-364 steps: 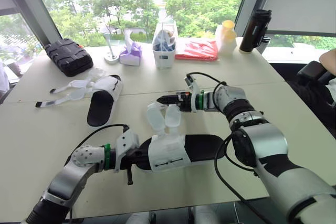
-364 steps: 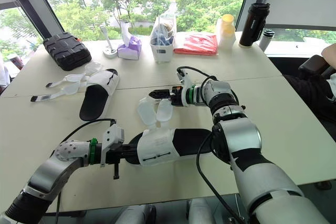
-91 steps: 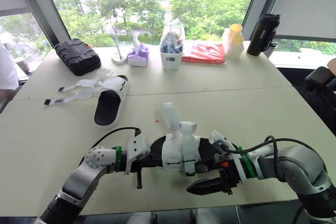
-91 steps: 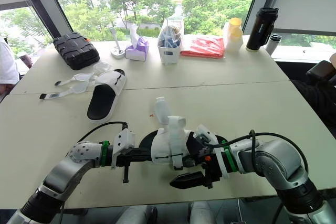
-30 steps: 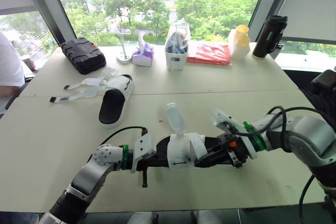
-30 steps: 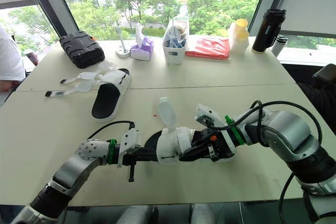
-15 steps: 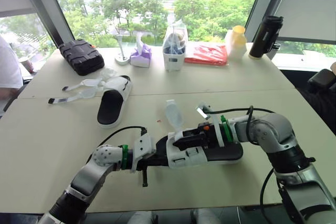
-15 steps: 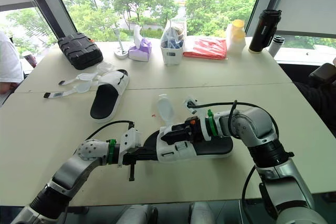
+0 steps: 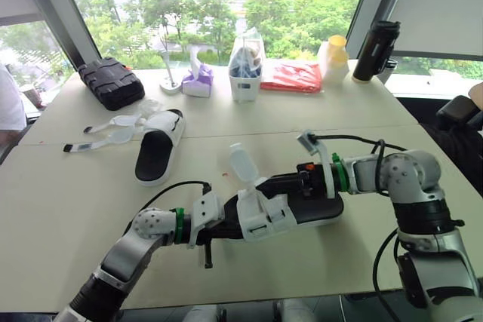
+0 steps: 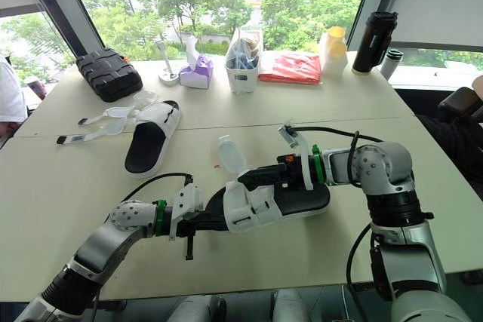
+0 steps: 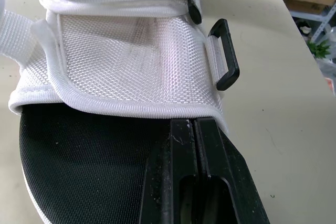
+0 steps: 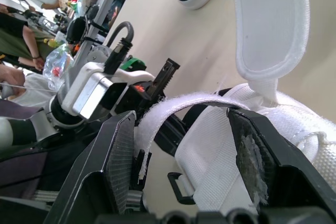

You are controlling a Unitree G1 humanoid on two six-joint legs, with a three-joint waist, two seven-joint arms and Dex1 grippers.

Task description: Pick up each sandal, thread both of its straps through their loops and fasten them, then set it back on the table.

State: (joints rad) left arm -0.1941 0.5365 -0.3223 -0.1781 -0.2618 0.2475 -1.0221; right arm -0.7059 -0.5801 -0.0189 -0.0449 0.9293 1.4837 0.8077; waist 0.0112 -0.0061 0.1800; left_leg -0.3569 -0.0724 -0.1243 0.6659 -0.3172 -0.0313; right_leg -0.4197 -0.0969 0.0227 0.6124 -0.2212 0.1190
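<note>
1. Looking at the near sandal (image 10: 298,201): it's in front of the robot, down at the table (image 9: 60,209). Can't tell if it's resting or slightly lifted.
2. Left gripper (image 11: 195,129) is at that sandal's left end, fingers shut tight together over the black footbed.
3. Right gripper (image 12: 181,124) reaches in from the sandal's right, fingers spread wide either side of the white upper, pinching nothing.
4. One strap (image 12: 178,103) arches over the upper; the other strap flap (image 9: 243,165) sticks straight up, loose. A black loop (image 11: 227,56) on the upper's side has nothing through it.
5. Far sandal (image 9: 157,152) lies beyond and left of the near sandal, well apart, with its loose straps (image 9: 106,130) splayed out.
</note>
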